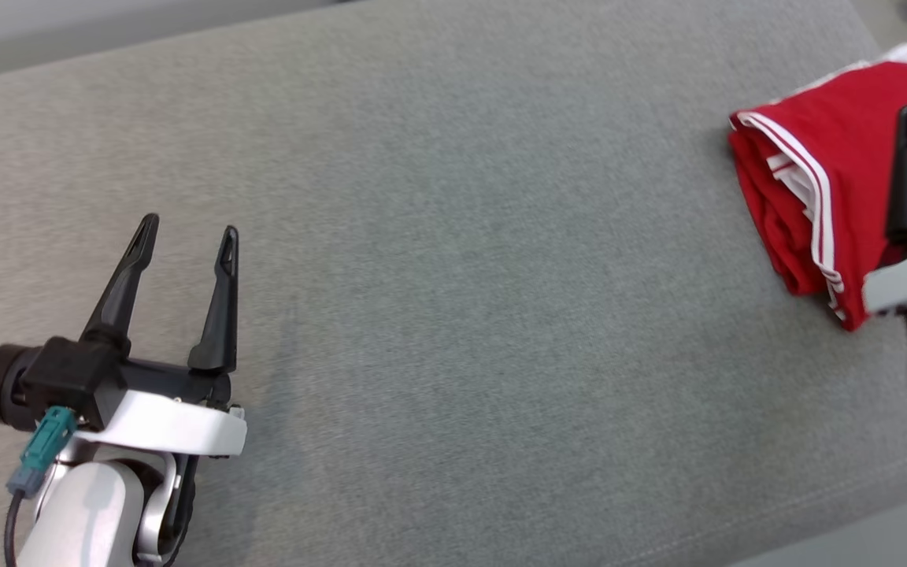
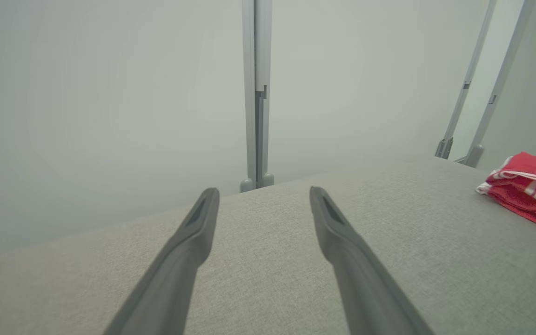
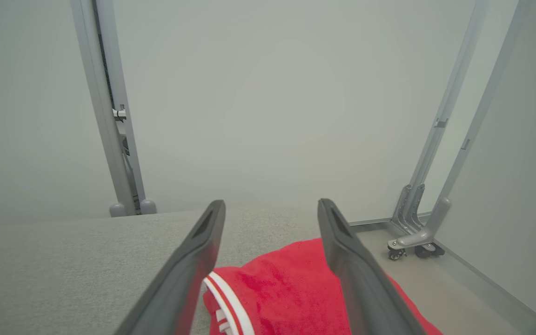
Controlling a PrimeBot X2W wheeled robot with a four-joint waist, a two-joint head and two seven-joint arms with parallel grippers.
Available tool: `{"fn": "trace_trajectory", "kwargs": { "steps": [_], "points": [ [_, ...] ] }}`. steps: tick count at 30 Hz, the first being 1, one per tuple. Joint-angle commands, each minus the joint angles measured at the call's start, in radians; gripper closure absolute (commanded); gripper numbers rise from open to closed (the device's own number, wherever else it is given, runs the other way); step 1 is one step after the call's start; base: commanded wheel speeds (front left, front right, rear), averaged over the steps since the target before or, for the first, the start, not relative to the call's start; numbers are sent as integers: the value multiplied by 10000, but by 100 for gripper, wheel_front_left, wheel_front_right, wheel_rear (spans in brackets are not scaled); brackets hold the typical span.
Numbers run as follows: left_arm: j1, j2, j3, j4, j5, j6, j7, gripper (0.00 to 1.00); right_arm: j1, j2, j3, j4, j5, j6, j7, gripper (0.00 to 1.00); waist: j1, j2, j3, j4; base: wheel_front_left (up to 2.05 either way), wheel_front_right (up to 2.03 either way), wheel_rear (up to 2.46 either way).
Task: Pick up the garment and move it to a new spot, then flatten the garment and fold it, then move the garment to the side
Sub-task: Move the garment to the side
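The folded red garment (image 1: 855, 134) lies at the right end of the grey padded surface (image 1: 453, 236). The right gripper (image 3: 271, 204) hangs over it, fingers spread and seemingly clear of the cloth. The left gripper (image 1: 190, 227) is released, well apart from it.

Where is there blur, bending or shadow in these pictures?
Head view: faint shadow beside the left tool, grey fabric surface slightly smeared. Left wrist view: dark fingers soft. Right wrist view: grey metal posts lean; folded red white-striped garment fairly sharp.
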Motion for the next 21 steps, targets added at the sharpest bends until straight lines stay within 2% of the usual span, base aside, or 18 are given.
{"fn": "trace_trajectory", "kwargs": {
  "steps": [1,12,21],
  "points": [
    [203,-53,65,126,-71,145,-113,0,503,251,61,-439,7,-8,-23,0,0,0,-602,611,0,0,0],
    [1123,-166,449,411,-407,558,-393,0,2465,940,321,-2159,-235,-8,646,0,0,0,-1662,1722,0,0,0],
    [1969,-35,631,274,-726,612,-299,0,4010,1292,626,-3404,-260,-8,1409,0,0,0,-2400,2275,0,0,0]
  ]
}}
